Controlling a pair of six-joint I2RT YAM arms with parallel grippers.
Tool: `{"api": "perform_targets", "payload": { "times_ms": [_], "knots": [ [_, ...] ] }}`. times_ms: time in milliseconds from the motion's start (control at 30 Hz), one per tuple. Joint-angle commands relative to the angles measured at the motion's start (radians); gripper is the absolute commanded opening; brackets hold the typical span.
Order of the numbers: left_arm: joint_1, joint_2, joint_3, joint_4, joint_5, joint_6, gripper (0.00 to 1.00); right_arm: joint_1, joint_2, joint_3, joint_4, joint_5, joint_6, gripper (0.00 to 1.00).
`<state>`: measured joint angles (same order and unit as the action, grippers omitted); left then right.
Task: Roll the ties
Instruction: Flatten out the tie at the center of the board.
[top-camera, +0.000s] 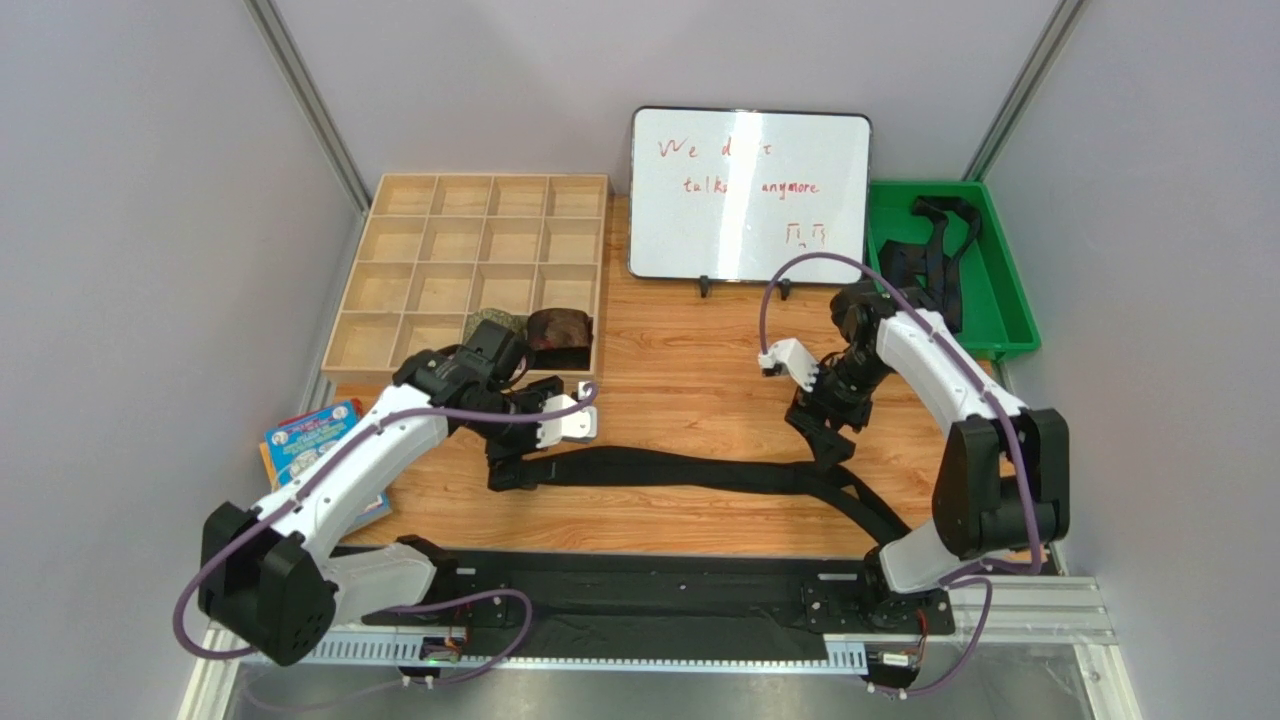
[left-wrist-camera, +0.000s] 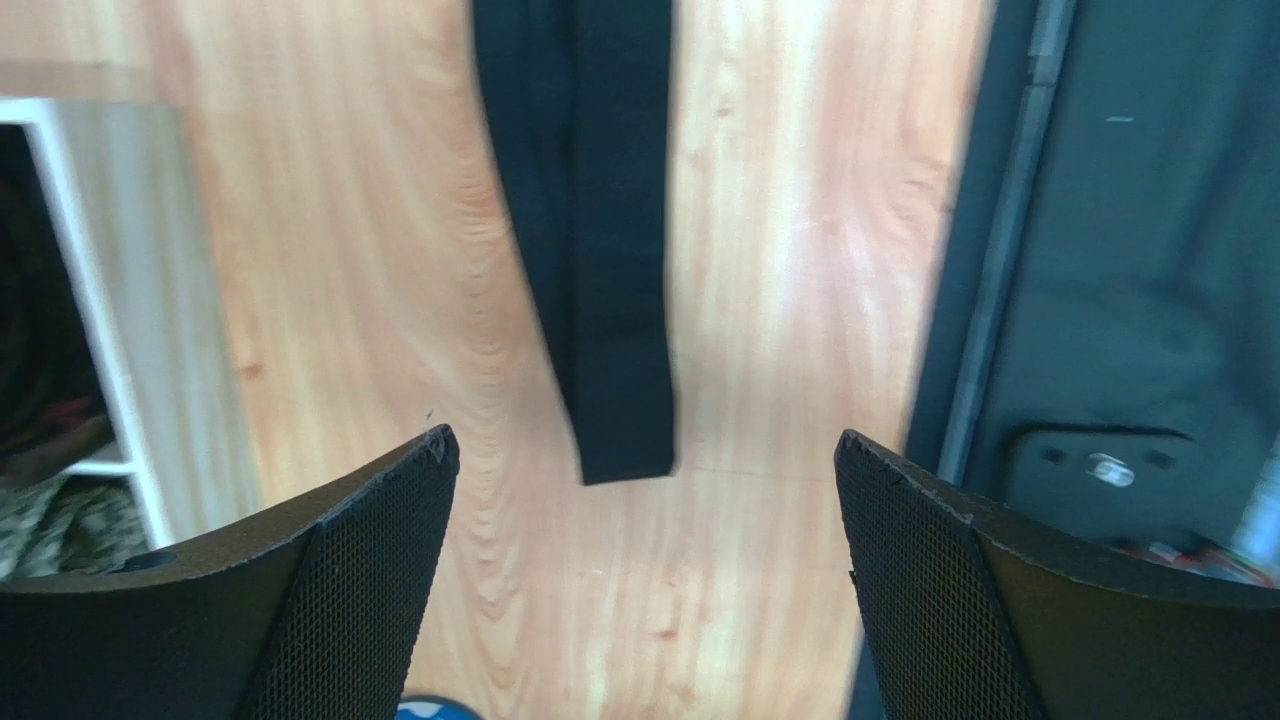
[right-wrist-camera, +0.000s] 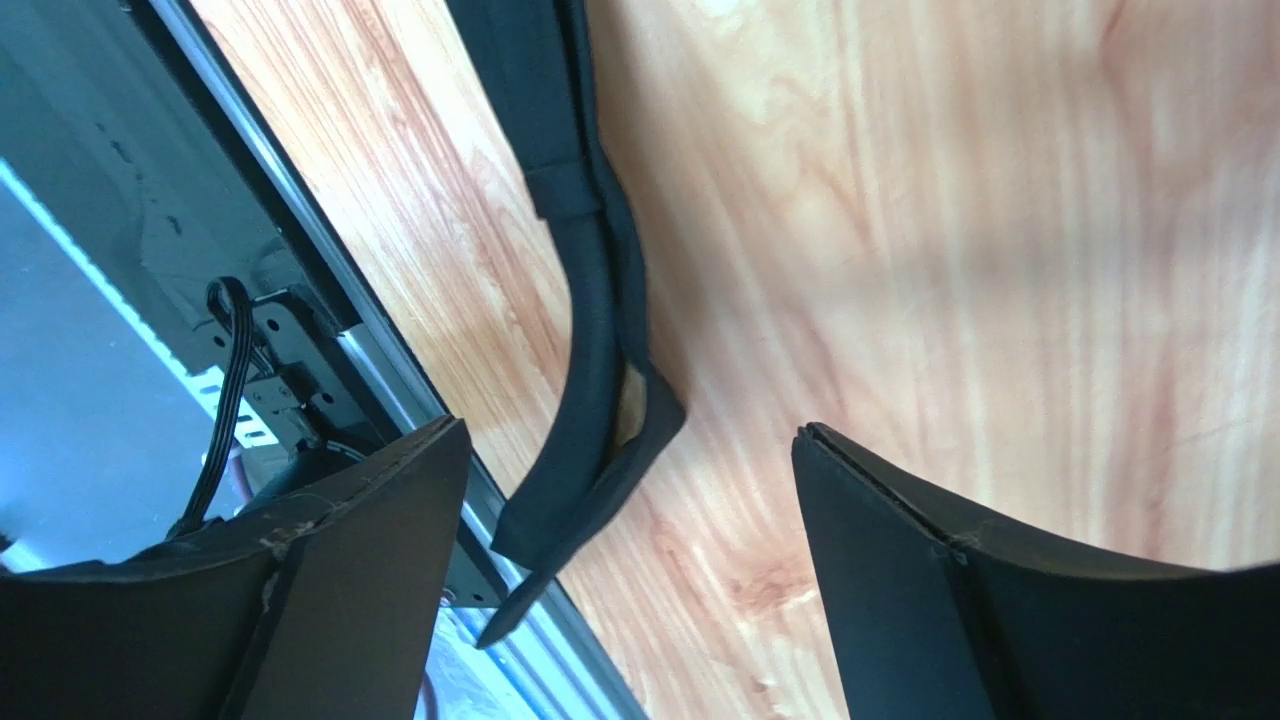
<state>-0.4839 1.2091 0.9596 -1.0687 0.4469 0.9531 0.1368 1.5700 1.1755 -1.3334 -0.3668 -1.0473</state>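
The olive-green patterned fabric coil (top-camera: 493, 330) and the dark reddish-brown fabric coil (top-camera: 562, 333) already sit in the wooden divided box (top-camera: 451, 240). The long black fabric tie (top-camera: 706, 473) lies flat on the counter (top-camera: 676, 390), not yet rolled. The left gripper (left-wrist-camera: 643, 438) and the right gripper (right-wrist-camera: 631, 428) are wide and empty above it.

The left arm (top-camera: 353, 458) reaches forward and bends toward the middle. The left hand (left-wrist-camera: 646, 450) points down, its fingers wide apart. The right arm (top-camera: 932, 360) folds inward, and the right hand (right-wrist-camera: 631, 435) points down, fingers also spread.
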Motion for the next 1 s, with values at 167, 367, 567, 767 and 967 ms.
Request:
{"api": "perform_targets", "payload": {
  "times_ms": [167, 367, 567, 767, 967],
  "knots": [
    [-0.083, -0.051, -0.221, 0.357, -0.192, 0.073, 1.0, -0.034, -0.116, -0.247, 0.138, 0.209, 0.093, 0.85],
    [-0.099, 0.05, -0.257, 0.446, -0.286, 0.116, 0.97, -0.068, -0.067, -0.28, 0.203, 0.284, 0.044, 0.67],
    [-0.075, 0.167, -0.223, 0.428, -0.298, 0.167, 0.47, -0.162, 0.12, -0.137, -0.133, 0.192, -0.178, 0.0],
    [0.011, 0.198, -0.154, 0.316, -0.22, 0.21, 0.13, -0.229, 0.267, -0.099, -0.241, 0.245, -0.292, 0.01],
    [0.016, 0.201, -0.142, 0.225, -0.149, 0.256, 0.14, -0.258, 0.383, 0.065, -0.127, 0.267, -0.188, 0.61]
  ]
}}
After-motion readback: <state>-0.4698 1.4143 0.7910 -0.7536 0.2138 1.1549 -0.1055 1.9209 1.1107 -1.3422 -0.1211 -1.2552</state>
